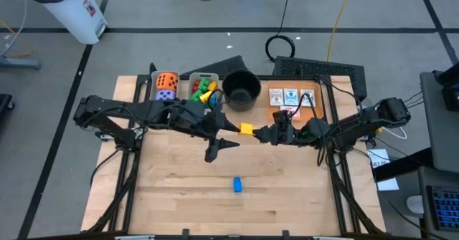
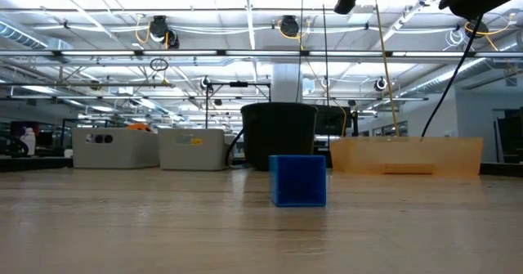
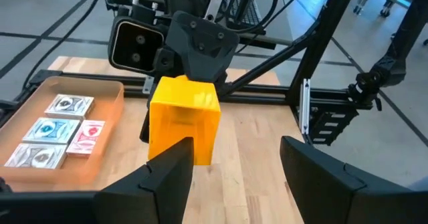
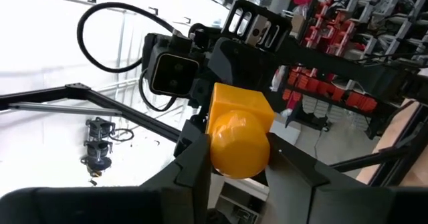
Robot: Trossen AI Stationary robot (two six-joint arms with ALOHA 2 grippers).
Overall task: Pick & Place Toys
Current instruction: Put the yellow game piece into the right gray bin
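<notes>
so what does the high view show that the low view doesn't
Only the high view: both end effectors meeting at the yellow block, the right end effector shut on it, the left end effector open beside it; dice, cards and blocks in bins. Only the low view: the room's ceiling lights. Both: the blue block on the table, and the black pot.

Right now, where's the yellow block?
Mid-table in the high view, the yellow block is held by the right gripper, near the open left gripper, below the black pot.
</notes>
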